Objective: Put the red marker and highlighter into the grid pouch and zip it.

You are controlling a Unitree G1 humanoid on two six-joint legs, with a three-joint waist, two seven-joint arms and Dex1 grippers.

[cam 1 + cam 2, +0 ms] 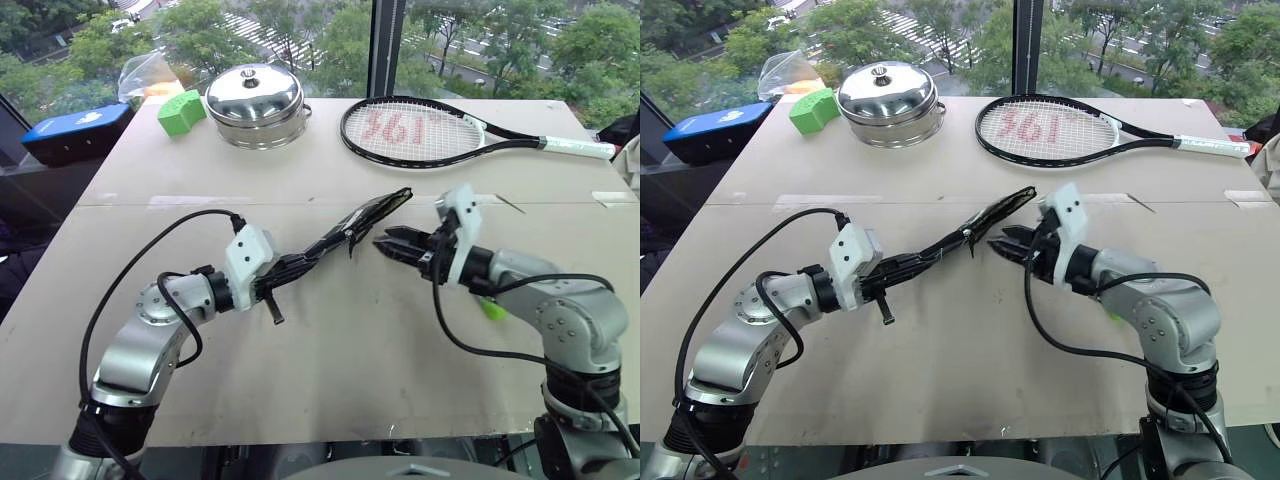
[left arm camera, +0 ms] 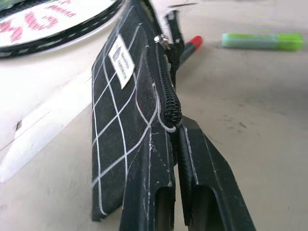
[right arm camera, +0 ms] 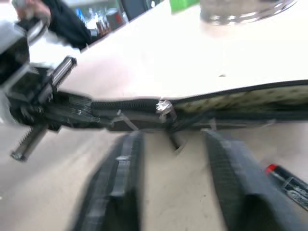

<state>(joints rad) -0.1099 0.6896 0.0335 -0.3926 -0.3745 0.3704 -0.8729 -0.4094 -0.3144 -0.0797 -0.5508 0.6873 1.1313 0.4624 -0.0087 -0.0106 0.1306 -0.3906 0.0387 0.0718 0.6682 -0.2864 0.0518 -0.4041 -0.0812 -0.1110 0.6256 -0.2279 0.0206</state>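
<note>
My left gripper (image 2: 179, 144) is clamped on the black white-gridded fabric pouch (image 2: 125, 106) — keep it taut. My right gripper (image 3: 175, 144), jaws apart, faces the zipper pull (image 3: 162, 107) — pinch there to widen the mouth.

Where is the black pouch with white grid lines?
The black grid pouch hangs above mid-table, pinched at one end by the left gripper, with the right gripper just beside it.

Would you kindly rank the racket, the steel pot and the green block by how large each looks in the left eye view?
1. Racket, clearly the largest.
2. Pot.
3. Green block, smallest.
All three lie at the table's far side, so nearness hardly skews the order.
</note>
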